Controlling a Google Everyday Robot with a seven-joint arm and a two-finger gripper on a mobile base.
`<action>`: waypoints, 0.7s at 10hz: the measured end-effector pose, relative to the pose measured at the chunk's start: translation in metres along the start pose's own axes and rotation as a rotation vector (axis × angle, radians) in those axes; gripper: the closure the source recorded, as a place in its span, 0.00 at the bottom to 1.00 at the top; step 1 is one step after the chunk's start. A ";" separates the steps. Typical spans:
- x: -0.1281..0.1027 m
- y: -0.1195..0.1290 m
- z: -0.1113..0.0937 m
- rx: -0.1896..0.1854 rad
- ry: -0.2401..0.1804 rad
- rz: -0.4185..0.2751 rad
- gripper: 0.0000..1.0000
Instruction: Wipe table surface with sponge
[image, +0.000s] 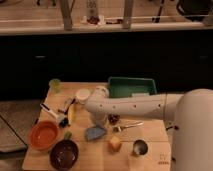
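The light wooden table surface (92, 162) fills the lower part of the camera view. The blue-grey sponge (95, 133) lies flat on it near the middle. My white arm reaches in from the right across the table. Its end turns down over the sponge, and my gripper (98, 122) sits right above the sponge's far edge, at or very close to it. The arm hides the table strip behind it.
A green tray (132, 86) stands at the back right. An orange bowl (44, 135) and a dark bowl (64, 154) are front left. A yellow cube (115, 143) and a metal cup (140, 148) lie front right. A green cup (55, 85), a white cup (82, 95) and a brush (53, 113) are at the left.
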 end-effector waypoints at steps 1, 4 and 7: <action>0.015 -0.005 -0.001 -0.006 0.022 0.018 1.00; 0.029 -0.030 -0.001 0.003 0.040 0.011 1.00; 0.007 -0.077 0.004 0.016 0.019 -0.068 1.00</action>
